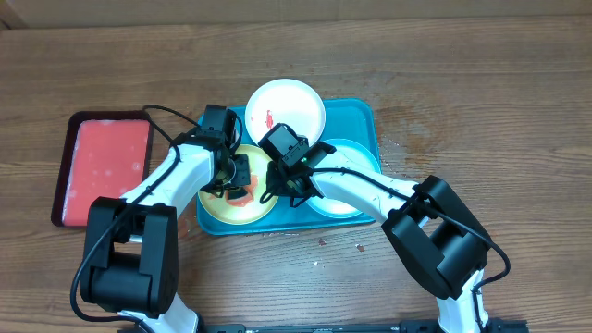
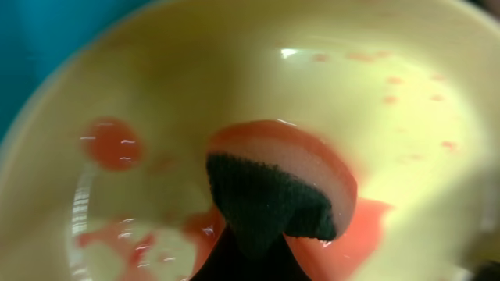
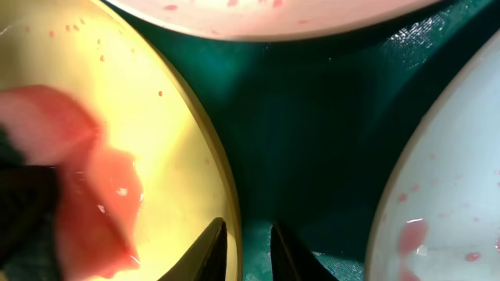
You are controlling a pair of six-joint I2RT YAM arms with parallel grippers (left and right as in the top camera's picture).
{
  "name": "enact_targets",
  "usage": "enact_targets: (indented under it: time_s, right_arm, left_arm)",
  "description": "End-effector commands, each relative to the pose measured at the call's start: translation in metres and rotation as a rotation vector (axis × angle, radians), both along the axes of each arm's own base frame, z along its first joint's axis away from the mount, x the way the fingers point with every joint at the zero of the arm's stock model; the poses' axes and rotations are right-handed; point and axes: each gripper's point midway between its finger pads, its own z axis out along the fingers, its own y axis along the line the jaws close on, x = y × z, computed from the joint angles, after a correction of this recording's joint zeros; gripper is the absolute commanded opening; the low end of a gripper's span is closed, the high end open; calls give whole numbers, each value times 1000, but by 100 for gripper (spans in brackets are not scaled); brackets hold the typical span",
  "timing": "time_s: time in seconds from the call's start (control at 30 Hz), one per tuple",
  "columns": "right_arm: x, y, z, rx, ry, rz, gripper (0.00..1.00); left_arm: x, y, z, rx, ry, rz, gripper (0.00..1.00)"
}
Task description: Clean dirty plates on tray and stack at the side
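Here's the tray (image 1: 366, 118), mid-worktop, all three dirty plates on it. The white plate (image 1: 287, 106) sits at the tray's far side, toward the far edge of the worktop, with a red smear (image 1: 269, 118) on it. The yellow-green plate (image 1: 215, 205) is nearest the near edge and left, and the mint plate (image 1: 359, 159) is to its right, spotted red too. The left gripper (image 1: 238, 180) is down in the yellow-green plate, pinching a sponge (image 2: 273, 183), dark scouring face showing, sitting in red streaks and wet smears. The right gripper (image 3: 247, 250) is nearly pressed together, one finger on either side of that plate's rim. A red tray (image 1: 102, 166) lies toward the worktop's left edge.
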Motion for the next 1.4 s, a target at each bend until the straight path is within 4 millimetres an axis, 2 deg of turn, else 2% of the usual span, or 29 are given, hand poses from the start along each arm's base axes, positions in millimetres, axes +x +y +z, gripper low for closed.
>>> enact_targets:
  time_s: [0.0,0.1,0.2,0.4,0.5,0.57,0.67,0.8,0.9,1.03,1.23,1.37]
  right_arm:
    - [-1,-2,-5,-12,5,8,21]
    - [-1,-2,-5,-12,5,8,21]
    - [-1,-2,-5,-12,5,8,21]
    - [-1,1,-3,-6,-3,51,21]
    - [3,6,3,9,-16,61,11]
    - [6,10,8,17,-32,76,5]
    - [13,16,19,22,-69,130,4]
    - [21,25,40,23,-121,209,4]
    - [31,28,58,4,-177,263,4]
    - [55,19,87,-117,-304,294,4]
    - [92,-12,143,-427,-540,285,4]
    - [101,-21,171,-615,-658,332,4]
  left_arm:
    - [-22,70,-14,295,64,110,4]
    - [-24,91,-9,379,67,138,4]
    - [-24,102,-6,426,63,153,4]
    - [-7,94,9,374,25,159,4]
    - [10,77,32,273,-18,155,4]
    - [23,65,55,196,-72,153,4]
    - [40,52,97,113,-180,149,4]
    - [47,57,147,87,-317,173,4]
    - [39,78,174,88,-380,231,4]
    - [27,123,192,92,-419,393,4]
    - [2,187,184,86,-365,600,4]
    - [-10,211,180,91,-347,691,4]
